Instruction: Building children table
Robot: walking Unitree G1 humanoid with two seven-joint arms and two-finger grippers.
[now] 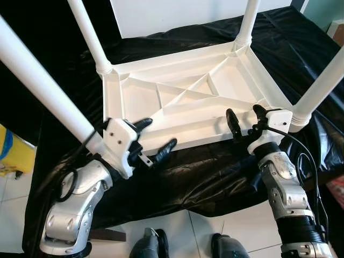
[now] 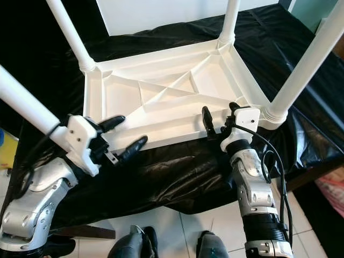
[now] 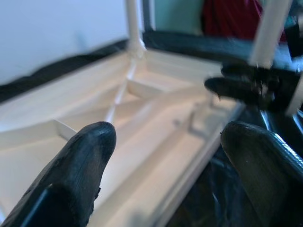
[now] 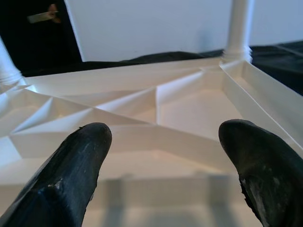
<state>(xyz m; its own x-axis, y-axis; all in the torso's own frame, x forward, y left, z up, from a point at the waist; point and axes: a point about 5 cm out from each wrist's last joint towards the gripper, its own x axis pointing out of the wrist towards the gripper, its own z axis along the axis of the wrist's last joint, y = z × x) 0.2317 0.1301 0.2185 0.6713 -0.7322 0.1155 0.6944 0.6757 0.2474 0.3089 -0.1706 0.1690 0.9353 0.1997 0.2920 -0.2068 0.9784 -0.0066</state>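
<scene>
Both grippers, left (image 1: 152, 137) and right (image 1: 245, 119), open, empty, at near rim of upturned white plastic tabletop (image 1: 183, 102). Four white tubular legs (image 1: 88, 35) fitted; assembly apparently near complete, righting remains.

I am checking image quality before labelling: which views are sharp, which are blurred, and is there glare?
Left eye view: sharp; the black plastic sheet shows shiny highlights. Left wrist view: soft and smeared, mostly toward the right claw. Right wrist view: the upturned white table is clear, and the near fingertips are fairly sharp too.
</scene>
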